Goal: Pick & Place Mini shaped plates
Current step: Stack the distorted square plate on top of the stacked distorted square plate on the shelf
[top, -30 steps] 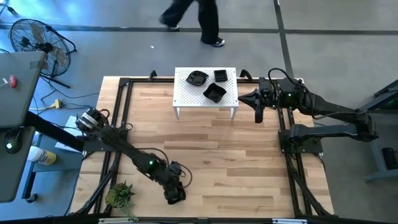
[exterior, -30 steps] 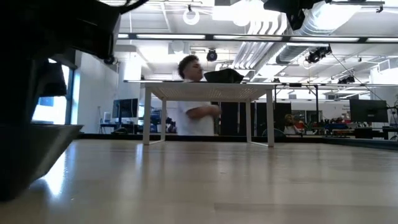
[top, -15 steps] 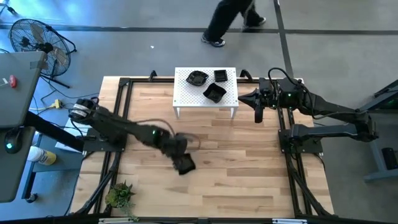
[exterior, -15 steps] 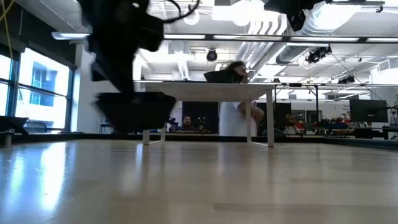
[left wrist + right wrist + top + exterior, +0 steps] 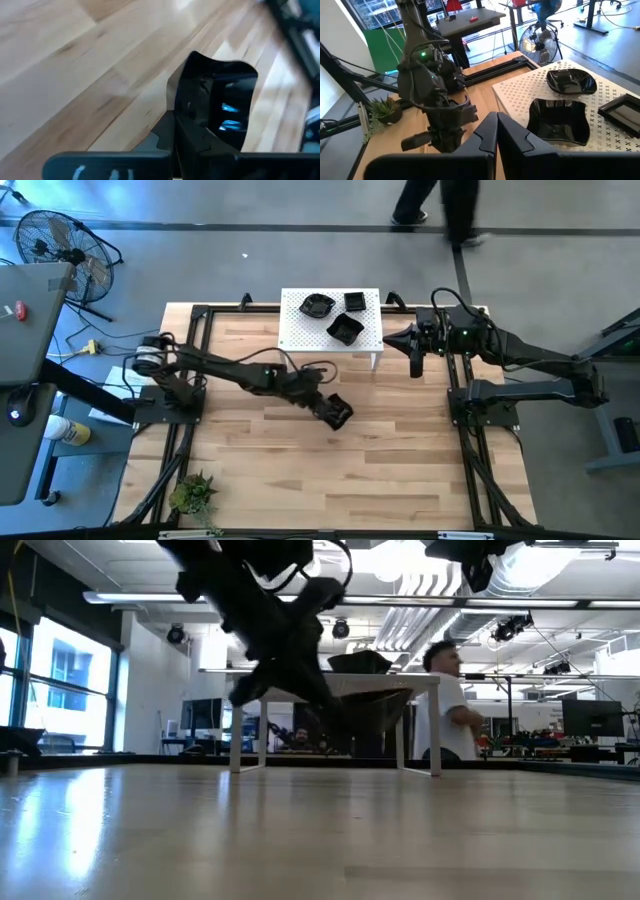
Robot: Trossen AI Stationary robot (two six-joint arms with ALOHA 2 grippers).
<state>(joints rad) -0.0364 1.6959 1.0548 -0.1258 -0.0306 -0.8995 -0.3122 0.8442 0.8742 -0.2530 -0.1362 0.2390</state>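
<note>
left gripper is clamped on a mini shaped plate, held above the middle of the table, just off the white rack's front edge. three plates sit on the rack. right gripper is closed, beside the rack's right edge.

Left gripper fingertips hidden behind held mini plate; person cut off at high view's top edge.

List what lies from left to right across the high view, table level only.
Green plant → left gripper holding a black plate → white perforated rack carrying three black plates → right gripper.
</note>
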